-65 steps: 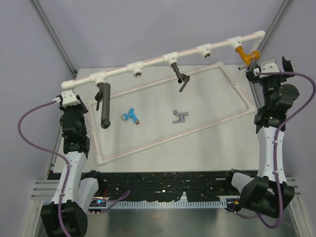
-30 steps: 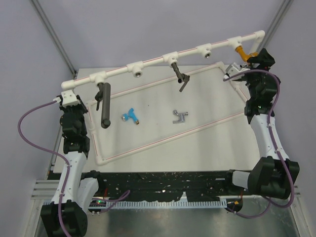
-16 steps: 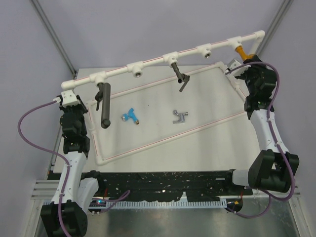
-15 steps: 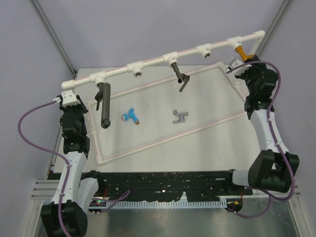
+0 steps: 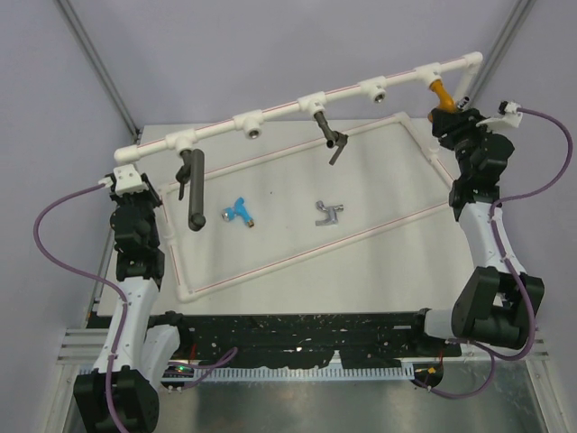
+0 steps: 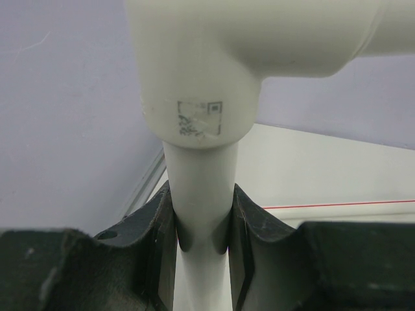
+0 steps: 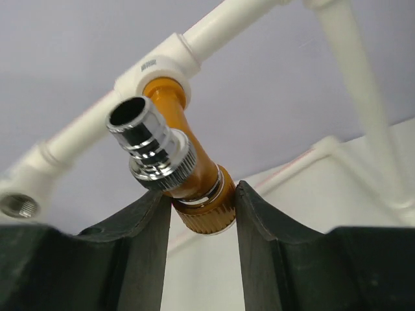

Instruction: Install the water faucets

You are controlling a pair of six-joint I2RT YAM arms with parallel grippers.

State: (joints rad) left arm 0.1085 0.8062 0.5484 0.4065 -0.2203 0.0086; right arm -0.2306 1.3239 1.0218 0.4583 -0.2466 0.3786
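Note:
The orange-gold faucet (image 5: 439, 94) (image 7: 194, 162) is threaded into the rightmost socket of the raised white pipe (image 5: 279, 110). Its chrome nozzle (image 7: 146, 139) points toward the right wrist camera. My right gripper (image 5: 444, 115) (image 7: 202, 214) is shut on the faucet's knurled orange end. A bright blue faucet (image 5: 240, 212) and a silver-grey faucet (image 5: 329, 213) lie loose on the table inside the pipe frame. My left gripper (image 5: 127, 186) (image 6: 201, 223) is shut on the pipe's upright white post (image 6: 200, 188), just under its elbow (image 6: 194, 71).
A long dark grey cylinder (image 5: 193, 191) hangs from a socket near the left end. A dark grey lever fitting (image 5: 332, 144) hangs from the middle socket. Two sockets (image 5: 253, 133) (image 5: 378, 96) show bare openings. A white rectangular pipe frame (image 5: 297, 253) lies on the table.
My right gripper has closed on the orange-gold faucet and its wrist has rolled, swinging its purple cable out to the right. The left arm has stayed put.

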